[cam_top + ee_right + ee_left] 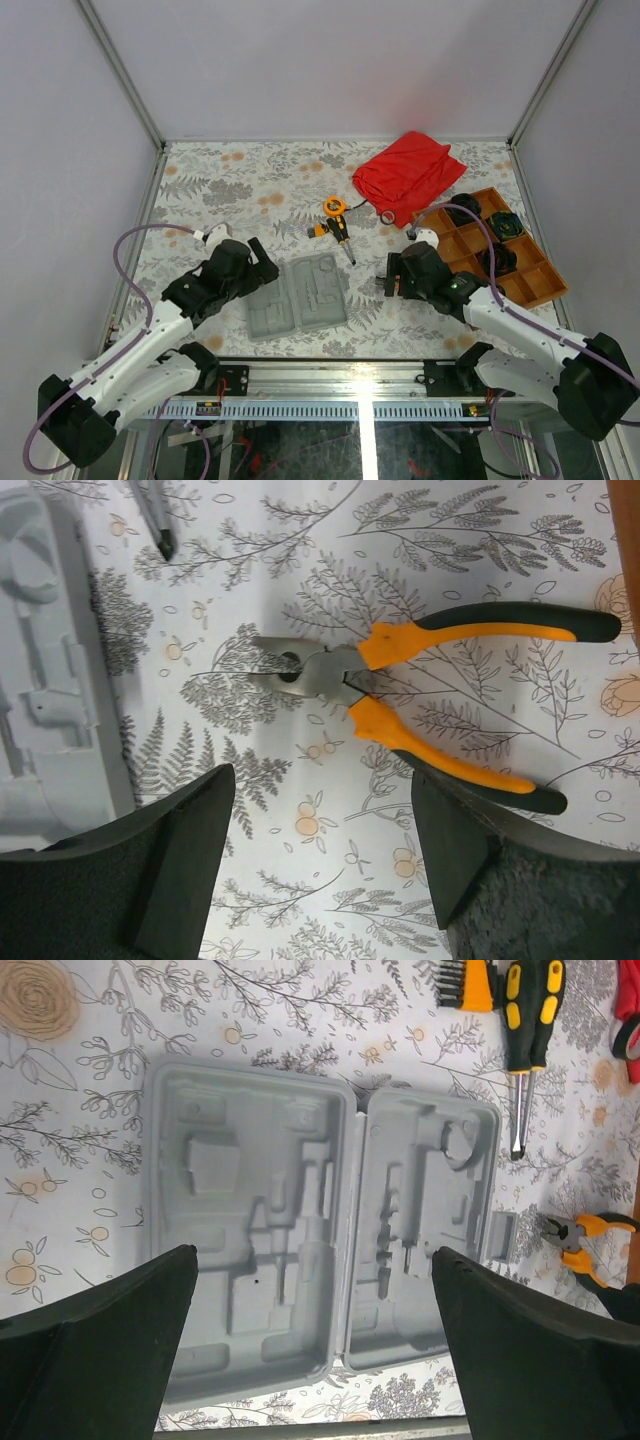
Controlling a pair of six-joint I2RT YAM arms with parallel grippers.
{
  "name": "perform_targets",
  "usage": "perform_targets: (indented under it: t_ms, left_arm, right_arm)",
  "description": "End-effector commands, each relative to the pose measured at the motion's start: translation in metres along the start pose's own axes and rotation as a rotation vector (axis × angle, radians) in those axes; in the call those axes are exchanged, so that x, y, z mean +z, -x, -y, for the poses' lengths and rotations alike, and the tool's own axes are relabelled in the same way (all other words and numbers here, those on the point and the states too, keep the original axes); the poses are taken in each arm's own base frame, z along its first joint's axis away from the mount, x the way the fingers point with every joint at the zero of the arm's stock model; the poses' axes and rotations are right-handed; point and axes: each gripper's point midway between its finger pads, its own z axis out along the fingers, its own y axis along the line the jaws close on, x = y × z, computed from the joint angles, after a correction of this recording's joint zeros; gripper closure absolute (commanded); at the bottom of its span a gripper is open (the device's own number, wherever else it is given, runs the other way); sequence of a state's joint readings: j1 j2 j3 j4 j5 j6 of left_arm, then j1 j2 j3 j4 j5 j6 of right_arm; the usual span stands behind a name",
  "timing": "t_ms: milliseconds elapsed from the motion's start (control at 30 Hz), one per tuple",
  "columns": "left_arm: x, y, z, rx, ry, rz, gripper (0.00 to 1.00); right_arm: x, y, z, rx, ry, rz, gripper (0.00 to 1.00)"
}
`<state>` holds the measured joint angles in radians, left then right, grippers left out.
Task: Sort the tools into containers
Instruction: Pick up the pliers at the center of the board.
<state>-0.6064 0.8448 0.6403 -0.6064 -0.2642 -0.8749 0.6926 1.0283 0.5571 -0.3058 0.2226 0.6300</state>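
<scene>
Pliers (340, 675) flat, nose toward grey case (50, 680), handles splayed opposite.

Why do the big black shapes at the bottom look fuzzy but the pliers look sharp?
Right wrist view: those are the arm's own fingers, too near the lens, so soft-edged; the pliers lie in focus. Left wrist view: same soft fingers, sharp grey case.

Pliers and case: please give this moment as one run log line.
left gripper: open, over case | case: open, empty | right gripper: open, above pliers, not touching | pliers: on table, outside case
</scene>
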Motion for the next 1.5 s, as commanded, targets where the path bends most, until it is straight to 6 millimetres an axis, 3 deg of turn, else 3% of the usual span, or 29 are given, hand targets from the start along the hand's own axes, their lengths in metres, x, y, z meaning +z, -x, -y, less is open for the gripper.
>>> perform_targets:
  t_ms: [0,133,400,667,833,1033,1167,1467]
  left_arm:
    - [0.002,0.001,-0.013,-0.019,0.039,-0.018,0.00]
    - [0.004,0.001,-0.020,-0.019,0.049,-0.025,0.00]
    - [-0.004,0.000,-0.001,0.028,-0.038,-0.067,0.00]
    - [-0.020,0.021,0.016,0.156,-0.060,-0.065,0.00]
    - [-0.020,0.027,0.019,0.215,-0.058,-0.066,0.00]
    - [-0.014,0.016,0.022,0.207,-0.093,-0.095,0.00]
    - [-0.015,0.018,0.021,0.208,-0.093,-0.082,0.00]
    - [-0.016,0.018,0.022,0.208,-0.098,-0.084,0.00]
  right_arm:
    - [0.005,0.018,-0.004,-0.013,0.043,-0.018,0.22]
    - [0.017,0.021,0.003,-0.005,0.039,-0.072,0.23]
    - [0.027,0.016,0.019,-0.065,-0.027,-0.155,0.20]
    - [0.039,0.009,0.034,-0.133,-0.105,-0.248,0.18]
    - [0.048,-0.003,0.033,-0.148,-0.094,-0.321,0.19]
    - [0.058,-0.019,0.040,-0.155,-0.118,-0.383,0.23]
    - [0.061,-0.024,0.041,-0.149,-0.122,-0.401,0.30]
    - [0.052,-0.025,0.032,-0.114,-0.070,-0.378,0.63]
